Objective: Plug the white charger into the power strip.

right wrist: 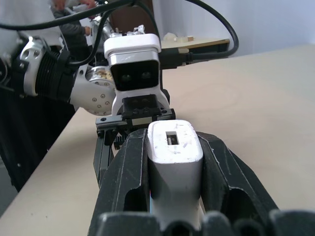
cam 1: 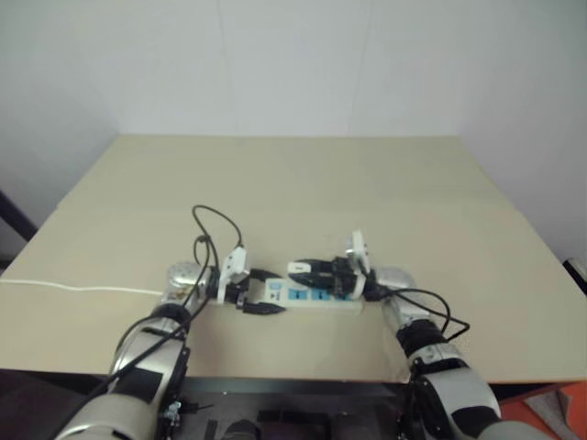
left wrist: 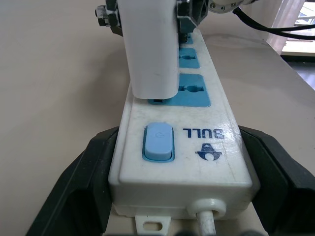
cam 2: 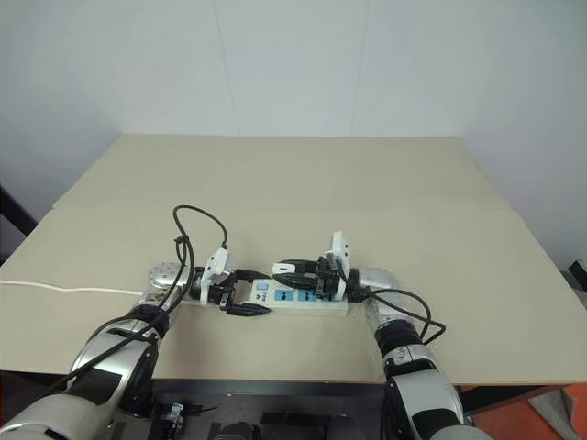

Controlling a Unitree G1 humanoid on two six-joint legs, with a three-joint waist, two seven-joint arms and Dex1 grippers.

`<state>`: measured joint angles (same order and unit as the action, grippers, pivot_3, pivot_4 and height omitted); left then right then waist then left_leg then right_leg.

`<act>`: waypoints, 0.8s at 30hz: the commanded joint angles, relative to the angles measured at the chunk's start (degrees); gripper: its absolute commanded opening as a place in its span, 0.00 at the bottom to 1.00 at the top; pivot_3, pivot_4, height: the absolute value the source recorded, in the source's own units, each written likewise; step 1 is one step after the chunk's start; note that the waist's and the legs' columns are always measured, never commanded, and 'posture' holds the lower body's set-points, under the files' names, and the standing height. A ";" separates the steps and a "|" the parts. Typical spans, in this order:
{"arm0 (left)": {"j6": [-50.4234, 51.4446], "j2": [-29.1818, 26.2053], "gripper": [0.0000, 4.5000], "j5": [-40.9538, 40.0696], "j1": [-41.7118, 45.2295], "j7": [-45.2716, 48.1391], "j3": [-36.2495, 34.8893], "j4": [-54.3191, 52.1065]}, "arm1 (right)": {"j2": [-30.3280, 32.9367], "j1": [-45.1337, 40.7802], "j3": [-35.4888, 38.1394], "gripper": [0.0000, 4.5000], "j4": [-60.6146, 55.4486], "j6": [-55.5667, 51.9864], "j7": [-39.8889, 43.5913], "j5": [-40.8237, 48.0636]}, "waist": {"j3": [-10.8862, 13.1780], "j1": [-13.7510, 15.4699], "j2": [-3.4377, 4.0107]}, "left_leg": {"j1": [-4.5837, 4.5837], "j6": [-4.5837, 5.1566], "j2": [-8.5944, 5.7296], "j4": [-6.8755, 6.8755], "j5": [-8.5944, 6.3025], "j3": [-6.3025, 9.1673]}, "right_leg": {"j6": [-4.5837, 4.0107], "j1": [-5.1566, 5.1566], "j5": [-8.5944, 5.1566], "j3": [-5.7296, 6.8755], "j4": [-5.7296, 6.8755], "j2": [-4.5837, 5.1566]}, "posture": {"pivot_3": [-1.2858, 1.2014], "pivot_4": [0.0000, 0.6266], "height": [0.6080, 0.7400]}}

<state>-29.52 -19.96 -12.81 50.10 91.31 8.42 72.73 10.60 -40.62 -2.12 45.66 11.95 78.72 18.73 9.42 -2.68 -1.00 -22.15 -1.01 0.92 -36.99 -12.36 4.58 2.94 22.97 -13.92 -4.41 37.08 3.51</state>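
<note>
The power strip, a white bar with blue sockets and a blue switch, lies near the table's front edge. My left gripper is shut on its switch end, one black finger on each long side. The white charger is clamped in my shut right gripper, which reaches in from the right. In the left wrist view the charger stands upright with its lower end on the socket nearest the switch. How deep its prongs sit is hidden. From the head, the two grippers meet over the strip.
The strip's thin white cord runs left across the beige table and off its edge. Black cables loop above both wrists. A white wall stands behind the table's far edge.
</note>
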 commanded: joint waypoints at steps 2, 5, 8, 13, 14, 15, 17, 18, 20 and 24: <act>0.59 -0.77 0.74 -0.08 -1.34 1.19 2.09 -0.86 | 1.05 1.02 -1.54 0.25 4.88 1.94 0.56 -3.57 | 0.00 -0.05 0.00 | 0.02 0.00 0.00 0.00 0.00 0.00 | 0.00 0.00 0.00 0.00 0.01 0.00 | 0.52 0.24 1.00; 0.82 -0.90 0.74 -0.68 -1.49 1.19 2.61 -1.16 | 1.02 0.54 -2.59 0.25 6.44 2.72 0.50 -4.73 | -0.01 -0.09 0.00 | 0.09 0.00 0.00 0.01 0.00 0.00 | 0.00 -0.07 0.00 0.00 0.01 0.00 | 0.52 0.24 1.00; 0.95 -1.00 0.74 -1.09 -1.60 1.19 3.10 -1.41 | 0.86 0.11 -3.31 0.25 7.67 2.84 -0.12 -5.76 | -0.01 -0.17 0.00 | 0.22 0.00 0.01 0.05 0.00 0.00 | 0.00 -0.21 -0.01 0.00 -0.03 0.00 | 0.52 0.24 1.00; 0.96 -1.16 0.74 -1.72 -1.58 1.19 3.73 -1.62 | 1.09 0.24 -4.36 0.25 8.34 1.28 -1.00 -6.76 | -0.01 -0.36 0.00 | 0.45 0.00 0.01 0.11 -0.01 0.00 | 0.17 -0.43 -0.14 0.00 -0.07 0.00 | 0.52 0.24 1.00; 0.99 -1.21 0.74 -1.83 -1.56 1.19 3.82 -1.65 | 1.13 0.20 -4.43 0.25 8.38 0.56 -1.07 -6.73 | -0.01 -0.40 0.00 | 0.48 0.00 0.01 0.11 -0.01 0.00 | 0.18 -0.45 -0.14 0.00 -0.07 0.00 | 0.52 0.24 1.00; 1.01 -1.25 0.74 -1.94 -1.54 1.19 3.90 -1.69 | 1.15 0.21 -4.45 0.25 8.35 0.06 -1.12 -6.66 | -0.01 -0.44 0.00 | 0.51 0.00 0.01 0.11 -0.01 0.00 | 0.18 -0.48 -0.15 0.00 -0.07 0.00 | 0.52 0.24 1.00; 1.05 -1.36 0.74 -2.14 -1.52 1.19 4.13 -1.73 | 1.28 0.20 -4.75 0.25 8.45 -0.22 -1.37 -7.05 | -0.01 -0.52 0.00 | 0.55 0.00 0.01 0.12 -0.01 0.00 | 0.18 -0.52 -0.15 0.00 -0.08 0.00 | 0.52 0.24 1.00; 1.08 -1.42 0.74 -2.23 -1.51 1.19 4.30 -1.74 | 1.38 0.08 -5.04 0.25 8.74 -0.69 -1.38 -7.37 | -0.01 -0.58 0.00 | 0.55 0.00 0.02 0.12 -0.01 0.00 | 0.19 -0.52 -0.16 0.00 -0.08 0.00 | 0.52 0.24 1.00; 1.11 -1.50 0.74 -2.42 -1.49 1.19 4.56 -1.76 | 1.50 -0.08 -5.39 0.25 9.08 -1.27 -1.37 -7.68 | -0.01 -0.73 0.00 | 0.58 0.00 0.01 0.13 -0.01 0.00 | 0.23 -0.54 -0.19 0.00 -0.08 0.00 | 0.52 0.24 1.00; 0.99 -1.58 0.74 -2.51 -1.48 1.19 4.94 -1.80 | 1.70 0.85 -6.21 0.25 9.25 1.52 -1.99 -8.69 | -0.01 -0.92 0.00 | 0.69 0.01 0.02 0.15 -0.01 0.01 | 0.33 -0.64 -0.26 0.00 -0.08 0.00 | 0.52 0.24 1.00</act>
<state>-28.37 -21.37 -15.93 49.16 90.63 11.69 71.97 10.51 -43.12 -5.27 50.05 14.14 78.41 16.15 9.42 -3.60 -0.99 -21.44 -1.00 0.94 -36.83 -12.37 4.58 3.27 22.32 -14.19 -4.41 37.00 3.51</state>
